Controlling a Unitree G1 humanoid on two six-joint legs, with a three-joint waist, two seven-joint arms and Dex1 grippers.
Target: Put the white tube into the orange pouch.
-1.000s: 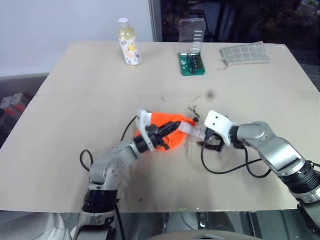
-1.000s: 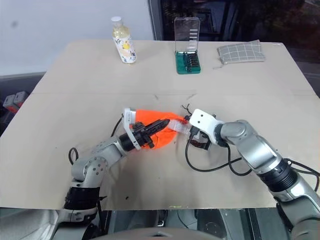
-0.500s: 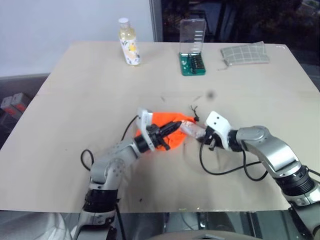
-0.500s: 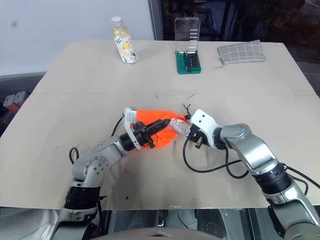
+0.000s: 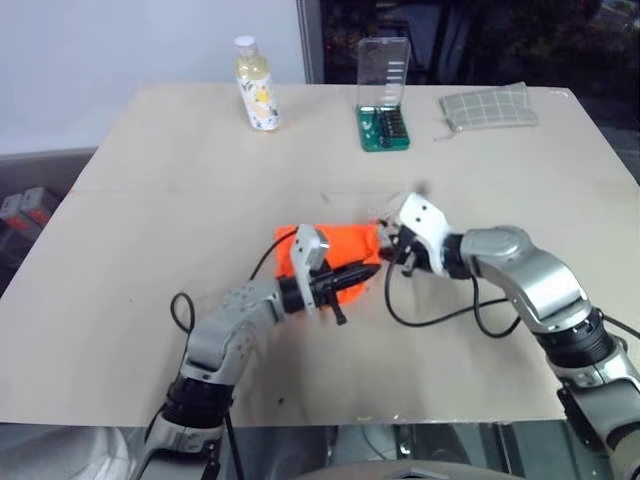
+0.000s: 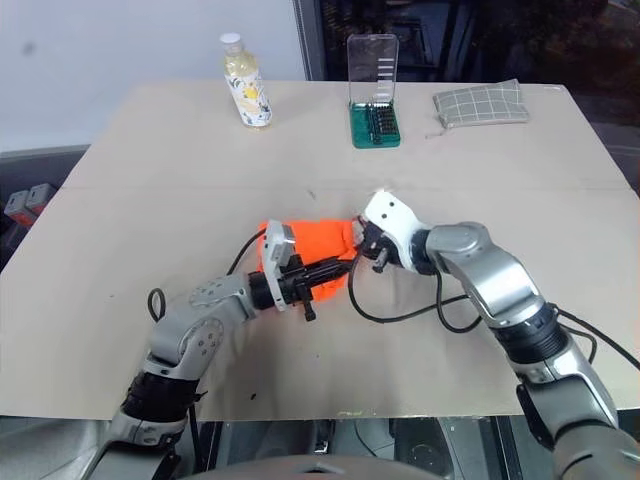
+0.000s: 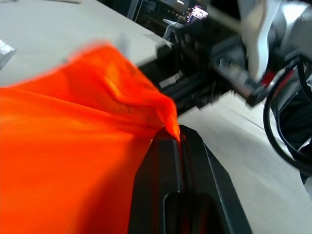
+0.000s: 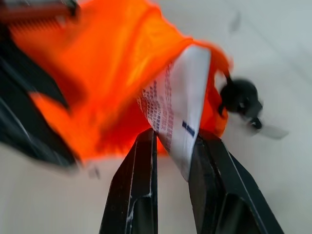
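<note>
The orange pouch [image 5: 335, 248] lies in the middle of the table, with one edge lifted. My left gripper [image 5: 362, 271] is shut on that edge, and the left wrist view shows the fabric [image 7: 73, 141] pinched between its fingers [image 7: 161, 161]. My right gripper [image 5: 386, 244] sits at the pouch's right end, shut on the white tube [image 8: 178, 105]. The tube's far end reaches into the orange pouch's [image 8: 107, 63] mouth, and its printed near end sticks out between the fingers [image 8: 141, 180]. A dark cord toggle [image 8: 240, 97] lies just beside the mouth.
At the table's far side stand a yellowish bottle [image 5: 255, 85], a green bit case with an upright clear lid [image 5: 385, 100] and a grey checked pouch [image 5: 488, 108]. Black cables [image 5: 440, 315] loop from both wrists onto the table.
My right gripper has shut on the white tube and moved up and left to the pouch's mouth. My left wrist has rolled, still holding the pouch's edge.
</note>
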